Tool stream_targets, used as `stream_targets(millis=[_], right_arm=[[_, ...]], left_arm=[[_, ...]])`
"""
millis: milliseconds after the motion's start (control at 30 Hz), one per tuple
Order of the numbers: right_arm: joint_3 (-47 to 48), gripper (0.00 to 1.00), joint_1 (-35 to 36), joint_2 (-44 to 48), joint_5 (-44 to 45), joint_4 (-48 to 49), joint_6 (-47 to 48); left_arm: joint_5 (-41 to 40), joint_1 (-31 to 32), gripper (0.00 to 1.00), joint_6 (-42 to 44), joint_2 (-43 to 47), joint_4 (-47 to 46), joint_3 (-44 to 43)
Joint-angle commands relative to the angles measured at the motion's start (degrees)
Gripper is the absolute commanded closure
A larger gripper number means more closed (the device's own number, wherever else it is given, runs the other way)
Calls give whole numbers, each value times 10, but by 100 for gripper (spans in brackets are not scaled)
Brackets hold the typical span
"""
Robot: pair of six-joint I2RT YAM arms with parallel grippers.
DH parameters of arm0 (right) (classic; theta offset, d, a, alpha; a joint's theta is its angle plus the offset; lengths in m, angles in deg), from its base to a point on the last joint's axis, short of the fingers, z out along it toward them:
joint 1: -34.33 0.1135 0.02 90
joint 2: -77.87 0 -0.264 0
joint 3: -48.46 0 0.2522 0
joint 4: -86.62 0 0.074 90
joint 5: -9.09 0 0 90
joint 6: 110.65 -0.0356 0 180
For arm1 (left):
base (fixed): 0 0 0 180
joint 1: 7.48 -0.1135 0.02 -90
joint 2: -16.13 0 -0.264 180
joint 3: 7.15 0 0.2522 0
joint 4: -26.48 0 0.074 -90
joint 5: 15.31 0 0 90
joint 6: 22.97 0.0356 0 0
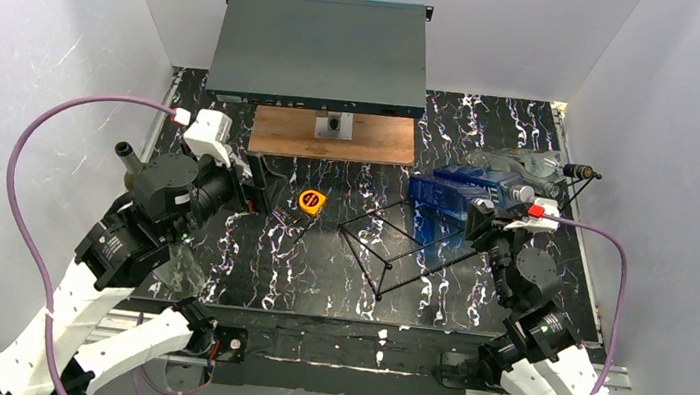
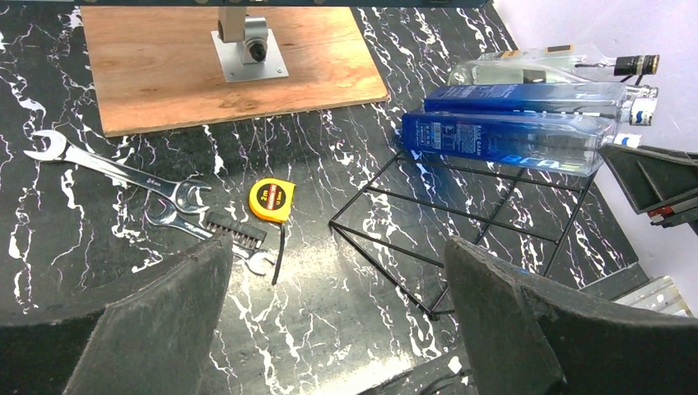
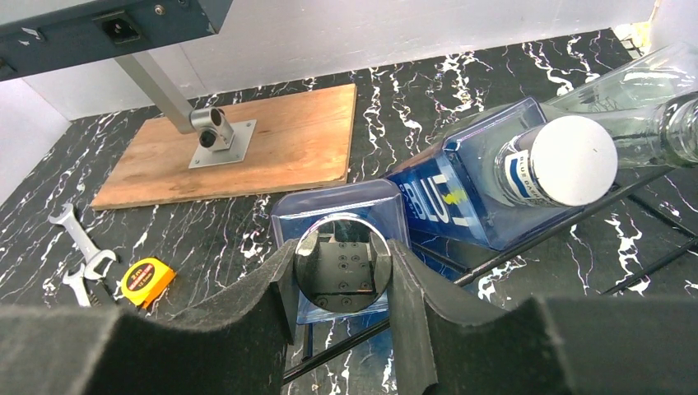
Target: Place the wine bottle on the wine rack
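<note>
Clearly the placing step is in hand. The right end effector (image 3: 343, 273) is clamped on the capped neck of a blue bottle (image 3: 342, 216), with its pads pressed to either side of the round cap. From above, the bottle lies nearly level at about 2 o'clock from the middle of the counter (image 1: 258, 257). Its body reaches over the far right end of the rack (image 2: 461, 216). I cannot tell whether it rests on the wire or hangs just above it. In the right wrist view a second blue bottle (image 3: 477, 197) lies just beside it at 1 o'clock, and a clear bottle (image 3: 642, 99) lies beyond that, toward the wall.

The left end effector (image 2: 337, 255) hovers at about 9 o'clock of the rack, fingers wide apart and holding nothing. A tape measure (image 2: 272, 200) sits between it and the rack.

My reading is that the bottle is gripped and may or may not be seated yet. The next move calls for making sure it is on the wire, then opening the right end effector to let go of the bottle. If it is already seated, it needs no more lowering, only releasing. The frame looks light and thin, so a sideways push could slide or tip it. Glass held by the neck alone may sag or twist. The neighbouring bottle is close, so clearance on that side is tight.
</note>
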Motion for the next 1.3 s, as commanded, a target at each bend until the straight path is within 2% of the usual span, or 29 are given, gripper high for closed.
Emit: stream_targets(millis=[0, 133, 233, 400, 433, 567, 633, 733, 867, 1000, 1100, 1167, 1267], right_arm=[[-8, 99, 0, -2, 22, -61, -6], [-9, 94, 0, -13, 29, -66, -19], [-9, 80, 0, -16, 40, -73, -22], [-11, 62, 0, -13, 62, -73, -22], [-11, 61, 0, -15, 63, -72, -21], [-2, 62, 0, -22, 58, -71, -12], [1, 66, 1, -23, 64, -73, -1], [9, 68, 0, -16, 76, -80, 11], [12, 84, 0, 6, 71, -69, 33], [19, 90, 0, 4, 38, -67, 51], [30, 87, 0, -1, 32, -75, 52], [42, 74, 0, -1, 37, -80, 54], [48, 68, 0, -9, 45, -85, 55]], left_arm=[[1, 1, 1, -6, 12, 1, 1], [11, 2, 1, -5, 0, 12, -14], [14, 2, 1, -4, -1, 16, -14], [12, 1, 1, 3, -2, 17, -17], [13, 2, 1, 4, -4, 17, -19], [22, 2, 1, 1, -10, 17, -27], [21, 1, 1, -1, -9, 17, -23], [22, 1, 1, -5, -7, 16, -15], [26, 1, 1, -4, -7, 15, -19], [29, 2, 1, -5, -5, 15, -22], [24, 2, 1, -6, 2, 11, -11], [25, 1, 1, -6, 4, 11, -7], [29, 2, 1, -7, 1, 10, -9]])
